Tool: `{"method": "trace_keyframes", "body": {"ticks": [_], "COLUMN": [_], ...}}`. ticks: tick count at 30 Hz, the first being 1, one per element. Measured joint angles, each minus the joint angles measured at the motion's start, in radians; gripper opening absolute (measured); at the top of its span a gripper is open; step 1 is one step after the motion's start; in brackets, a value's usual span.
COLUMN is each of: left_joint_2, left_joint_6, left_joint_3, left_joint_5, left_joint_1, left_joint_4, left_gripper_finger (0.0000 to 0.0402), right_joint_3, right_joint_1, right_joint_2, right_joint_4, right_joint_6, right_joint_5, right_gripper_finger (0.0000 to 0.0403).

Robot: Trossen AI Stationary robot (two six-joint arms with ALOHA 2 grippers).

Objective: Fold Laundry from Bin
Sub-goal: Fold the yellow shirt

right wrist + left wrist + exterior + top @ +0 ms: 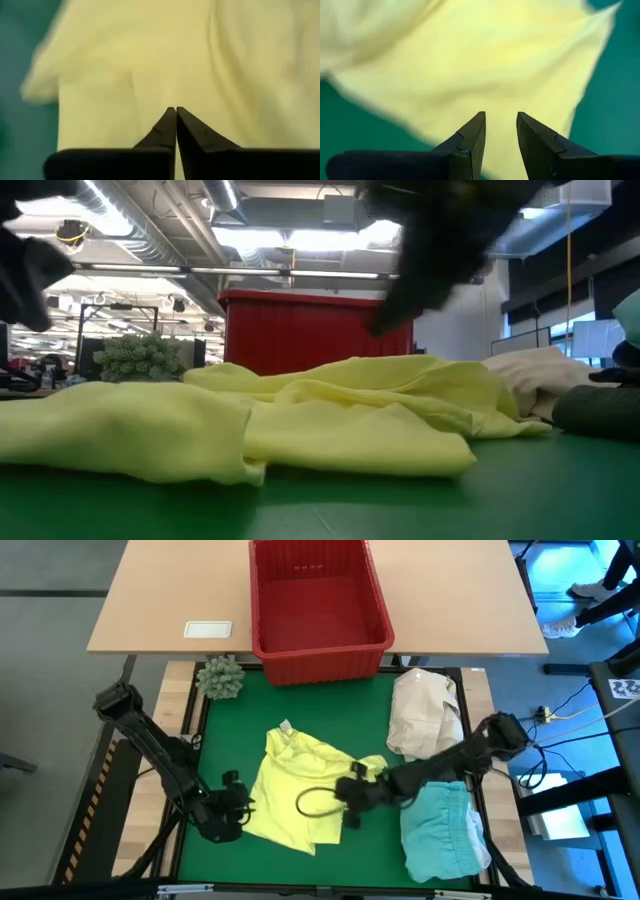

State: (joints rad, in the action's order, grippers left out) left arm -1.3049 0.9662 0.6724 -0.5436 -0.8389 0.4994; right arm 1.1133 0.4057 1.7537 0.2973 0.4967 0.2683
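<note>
- Right gripper point(176, 111) hovers over the middle of the yellow garment point(295, 790), its fingertips pressed together with no cloth between them.
- Left gripper point(500, 117) sits at the garment's near-left edge, jaws a little apart, holding nothing; yellow cloth lies just ahead of the tips.
- Spread crumpled across the centre of the green mat point(230, 730), the yellow garment has its far corner pointing toward the red bin point(318, 610).
- Left of the garment and along the mat's far side, bare green shows, giving open room there.
- Right side is crowded: a cream-white cloth bundle point(425, 715) lies far right, and a turquoise garment point(443, 830) lies near right, at the mat's right edge.
- Beyond the mat's far edge the bin stands on a wooden table point(170, 590), showing no cloth inside.
- A small green spiky ball point(220, 677) sits at the mat's far-left corner.
</note>
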Motion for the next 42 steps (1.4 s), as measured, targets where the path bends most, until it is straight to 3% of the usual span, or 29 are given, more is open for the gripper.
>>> {"method": "trace_keyframes", "body": {"ticks": [6,13,21,27,35,42], "left_joint_2": [-0.091,-0.252,-0.312,-0.323,-0.325,-0.325], "left_joint_6": [-0.163,-0.166,-0.158,-0.158,-0.160,-0.131], "left_joint_3": [0.002,0.002,0.003,0.004,0.004,0.003], "left_joint_5": [-0.020,0.035,0.034,0.068,0.116,0.127], "left_joint_1": [0.048,0.086,0.111,0.120,0.085,0.060], "left_joint_4": [-0.190,-0.223,-0.263,-0.288,-0.333,-0.335], "left_gripper_finger": [0.0105,0.0105,0.0105,0.0105,0.0105,0.0105], "right_joint_3": [0.001,-0.001,0.000,0.001,0.002,0.002], "right_joint_1": [-0.122,-0.213,-0.230,-0.273,-0.335,-0.383], "right_joint_2": [0.059,0.167,0.233,0.280,0.285,0.285], "right_joint_4": [-0.252,-0.320,-0.486,-0.482,-0.442,-0.460], "right_joint_6": [-0.171,-0.218,-0.270,-0.268,-0.211,-0.179], "right_joint_5": [-0.090,-0.197,-0.321,-0.306,-0.147,-0.167], "right_gripper_finger": [0.0008,0.0006,0.0003,0.0002,0.0002,0.0002]}}
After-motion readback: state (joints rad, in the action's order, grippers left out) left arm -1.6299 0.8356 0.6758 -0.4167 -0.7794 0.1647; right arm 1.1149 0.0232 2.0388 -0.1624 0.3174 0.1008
